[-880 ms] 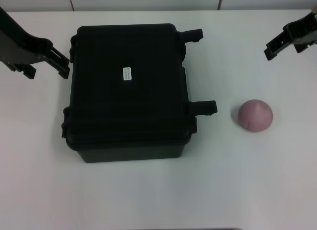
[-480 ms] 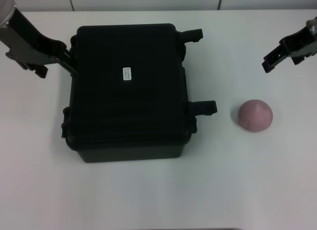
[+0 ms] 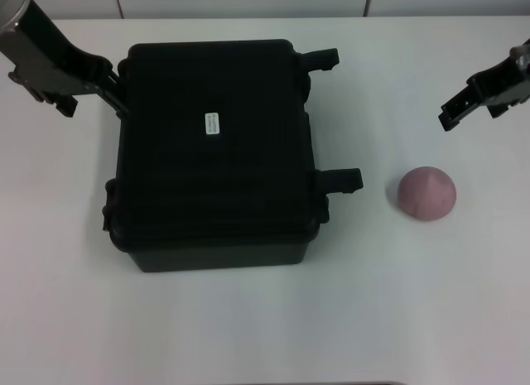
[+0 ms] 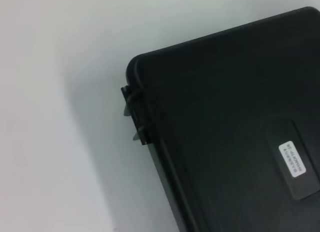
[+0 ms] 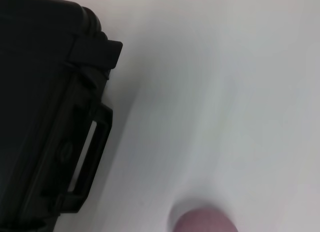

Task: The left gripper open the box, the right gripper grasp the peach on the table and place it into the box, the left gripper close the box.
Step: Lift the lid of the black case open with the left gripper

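On white table, closed black box, dusty-pink peach

The box sits closed on the table, left of centre. Its two latches stick out from its right side. The peach lies on the table right of the box, apart from it, nearest the front latch. A label lies on the lid.
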`<move>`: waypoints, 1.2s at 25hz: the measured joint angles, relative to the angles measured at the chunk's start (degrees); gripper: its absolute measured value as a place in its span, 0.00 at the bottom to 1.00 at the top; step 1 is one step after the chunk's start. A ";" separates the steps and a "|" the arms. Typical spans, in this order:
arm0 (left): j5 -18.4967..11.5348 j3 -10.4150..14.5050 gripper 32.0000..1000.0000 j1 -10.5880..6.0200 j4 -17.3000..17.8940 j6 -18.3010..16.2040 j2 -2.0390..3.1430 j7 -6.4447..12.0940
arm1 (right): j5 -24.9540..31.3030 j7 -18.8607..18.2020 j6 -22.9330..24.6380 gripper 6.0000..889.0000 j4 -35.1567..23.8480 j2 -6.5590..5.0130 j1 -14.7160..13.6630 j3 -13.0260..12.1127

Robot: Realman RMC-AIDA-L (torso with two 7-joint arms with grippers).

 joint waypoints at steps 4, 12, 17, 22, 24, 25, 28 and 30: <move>-1.69 1.79 0.81 0.47 2.60 -0.18 -0.25 1.14 | -0.01 -0.75 -0.78 0.89 0.95 -0.01 0.00 0.28; -10.33 18.52 0.80 3.09 12.78 1.34 -0.79 5.83 | 2.31 -2.23 -2.92 0.89 4.41 0.00 -0.20 0.69; -15.86 30.93 0.80 3.45 13.93 5.02 -0.64 10.04 | 3.09 -3.37 -5.27 0.89 7.52 -0.28 -1.14 0.77; -15.80 40.78 0.80 1.08 14.39 9.09 -0.82 10.32 | 6.27 -4.54 -5.89 0.89 8.56 -0.35 -2.36 0.79; -16.36 43.89 0.80 -0.57 13.53 10.92 -0.93 10.17 | 6.66 -4.88 -5.92 0.89 8.84 -0.36 -2.63 0.79; -16.69 44.58 0.80 -1.08 13.19 11.42 -0.95 10.10 | 6.72 -4.99 -5.99 0.89 9.03 -0.36 -2.79 0.79; -20.05 47.85 0.80 -3.83 10.83 14.20 -1.05 9.68 | 6.79 -5.12 -6.08 0.89 9.09 -0.36 -2.99 0.79; -21.31 50.00 0.79 -5.32 9.46 16.30 -1.05 9.44 | 7.07 -5.59 -6.15 0.89 9.35 -0.36 -3.16 0.79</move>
